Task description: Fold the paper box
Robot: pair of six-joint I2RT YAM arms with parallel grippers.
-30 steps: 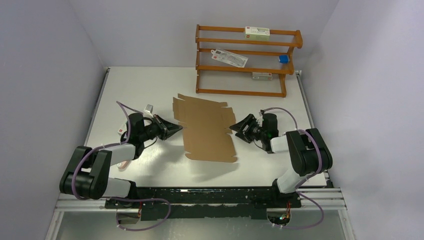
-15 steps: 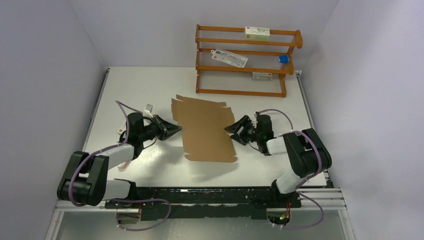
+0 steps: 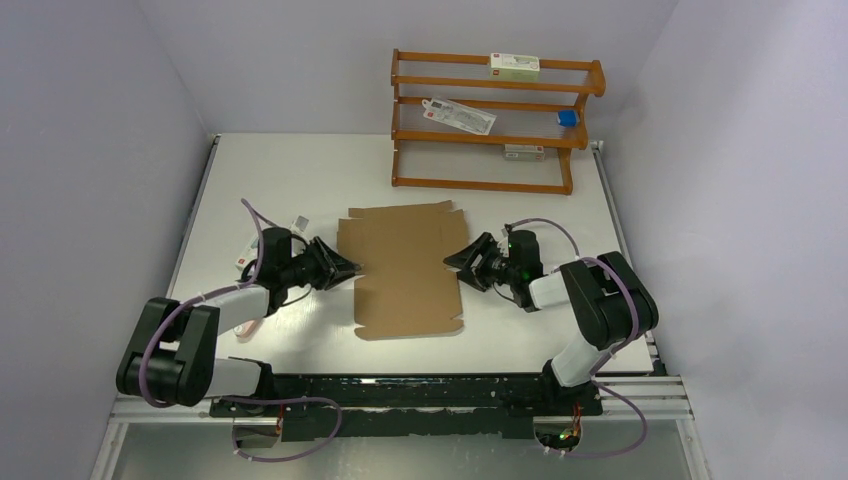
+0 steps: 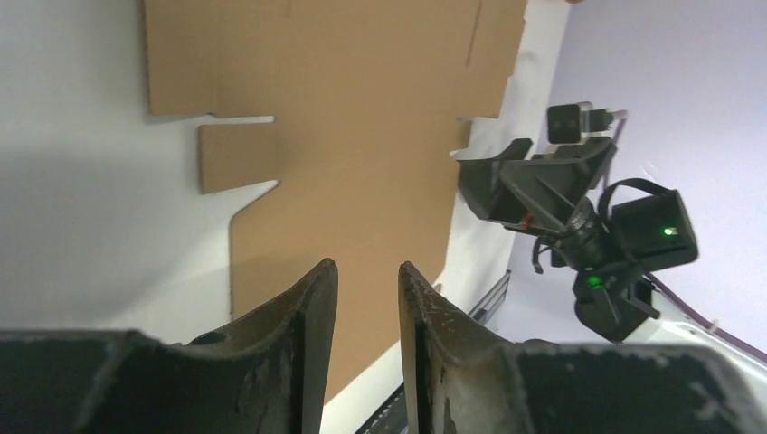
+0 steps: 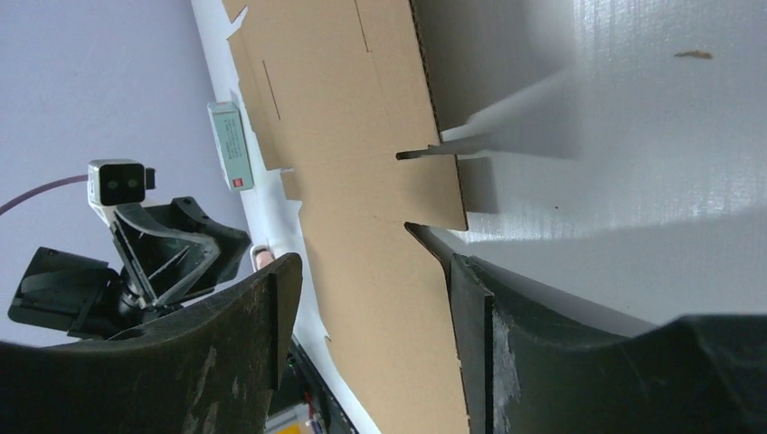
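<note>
While the white surface (image 3: 260, 170) carries the cardboard sheet (image 3: 405, 265) near its middle, that sheet lies spread out and unfolded (no flap or tab stood up), so every fold is judged outstanding. Left hand (image 3: 352, 269) sits at the sheet's left edge, fingers slightly apart, clamping nothing. Right hand (image 3: 449, 260) sits at the right edge, fingers wide apart, likewise empty.

My white surface (image 3: 280, 170), lilac walls (image 3: 100, 150) around me
An orange wooden rack (image 3: 495, 120) stands at its far edge.
</note>
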